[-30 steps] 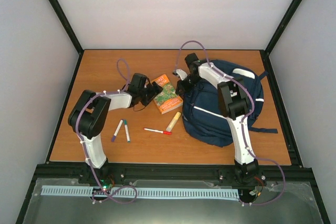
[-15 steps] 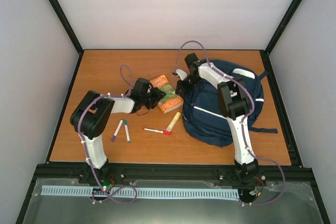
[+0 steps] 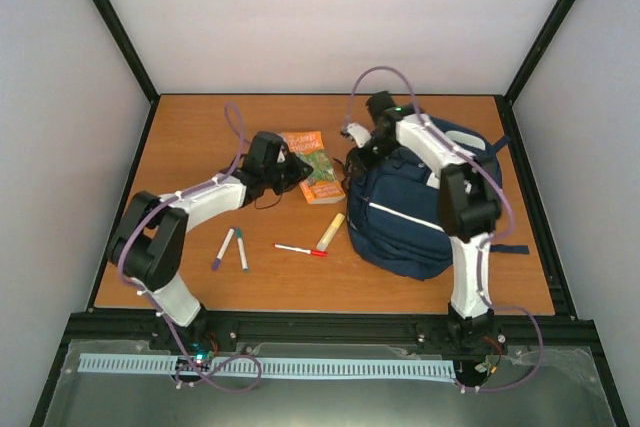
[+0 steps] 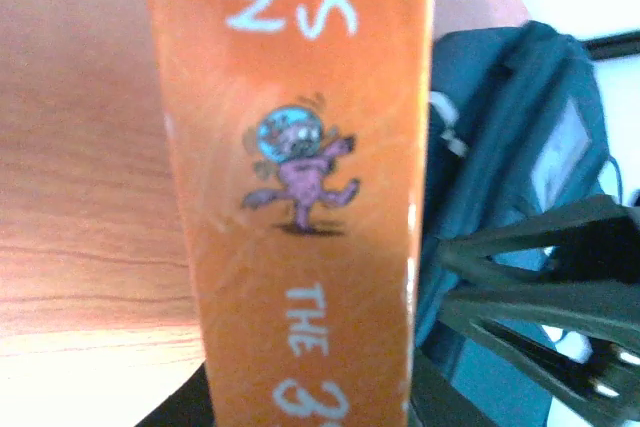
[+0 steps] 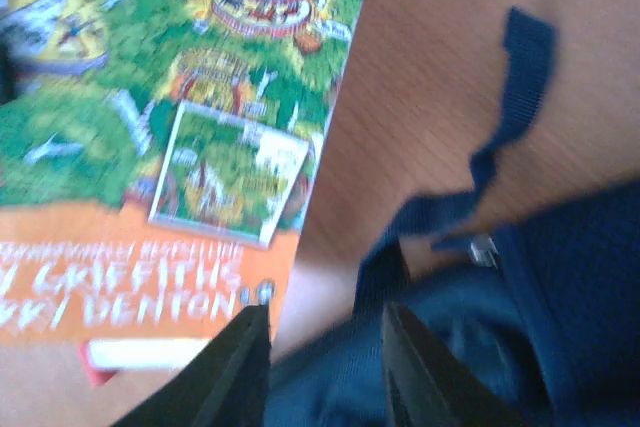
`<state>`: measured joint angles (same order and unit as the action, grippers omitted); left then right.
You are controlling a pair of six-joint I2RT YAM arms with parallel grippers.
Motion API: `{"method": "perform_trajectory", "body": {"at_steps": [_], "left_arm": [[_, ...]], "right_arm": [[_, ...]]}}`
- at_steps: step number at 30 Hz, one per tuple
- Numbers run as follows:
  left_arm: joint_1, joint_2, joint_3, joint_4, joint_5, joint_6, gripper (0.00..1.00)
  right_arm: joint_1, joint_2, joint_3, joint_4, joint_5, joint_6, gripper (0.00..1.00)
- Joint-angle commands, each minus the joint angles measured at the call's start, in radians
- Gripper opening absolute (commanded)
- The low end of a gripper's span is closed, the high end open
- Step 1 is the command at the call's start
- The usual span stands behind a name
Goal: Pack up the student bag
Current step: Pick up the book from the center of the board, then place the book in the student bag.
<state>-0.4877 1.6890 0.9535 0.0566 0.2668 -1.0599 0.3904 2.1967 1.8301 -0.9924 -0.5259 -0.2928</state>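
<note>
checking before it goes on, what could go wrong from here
1. The left hand sits at the orange spine of the book; gripped by that edge alone, the book could swing or fall open.
2. The right hand has its fingers apart over the student bag, so nothing seems to hold an opening wide for the book.
3. Both hands work close together and could collide.

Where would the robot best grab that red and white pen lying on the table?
Probably mid-barrel on the pen, coming straight down and closing across its thin width. It lies flat, with bare table along both long sides, so there is room either side.
</note>
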Motion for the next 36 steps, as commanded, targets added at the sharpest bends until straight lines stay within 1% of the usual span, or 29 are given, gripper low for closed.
{"method": "perform_trajectory", "body": {"at_steps": [1, 4, 7, 13, 16, 19, 22, 25, 32, 36], "left_arm": [[-0.011, -0.136, 0.202, -0.223, -0.004, 0.247, 0.01], [-0.011, -0.191, 0.275, -0.363, 0.012, 0.349, 0.01], [-0.011, -0.229, 0.340, -0.493, 0.067, 0.428, 0.01], [-0.011, -0.296, 0.384, -0.674, 0.244, 0.545, 0.01], [-0.011, -0.349, 0.368, -0.755, 0.304, 0.613, 0.01], [-0.011, -0.391, 0.329, -0.791, 0.377, 0.667, 0.01], [-0.011, -0.409, 0.288, -0.811, 0.449, 0.691, 0.01], [-0.011, -0.429, 0.247, -0.810, 0.459, 0.682, 0.01], [-0.011, -0.482, 0.170, -0.782, 0.478, 0.652, 0.01], [-0.011, -0.495, 0.156, -0.799, 0.472, 0.655, 0.01]], "right_arm": [[-0.066, -0.286, -0.089, -0.054, -0.012, -0.077, 0.36], [-0.104, -0.462, -0.216, -0.083, -0.016, -0.179, 0.46], [-0.111, -0.642, -0.396, -0.114, 0.027, -0.290, 0.51], [-0.111, -0.968, -0.746, -0.120, 0.203, -0.422, 0.53], [-0.112, -1.120, -0.879, -0.120, 0.257, -0.481, 0.53], [-0.110, -1.223, -0.992, -0.073, 0.299, -0.521, 0.53], [-0.110, -1.250, -1.085, -0.010, 0.358, -0.538, 0.53], [-0.110, -1.222, -1.127, 0.035, 0.378, -0.548, 0.53], [-0.110, -1.159, -1.135, 0.100, 0.395, -0.543, 0.50], [-0.111, -1.132, -1.141, 0.086, 0.356, -0.581, 0.53]]}}
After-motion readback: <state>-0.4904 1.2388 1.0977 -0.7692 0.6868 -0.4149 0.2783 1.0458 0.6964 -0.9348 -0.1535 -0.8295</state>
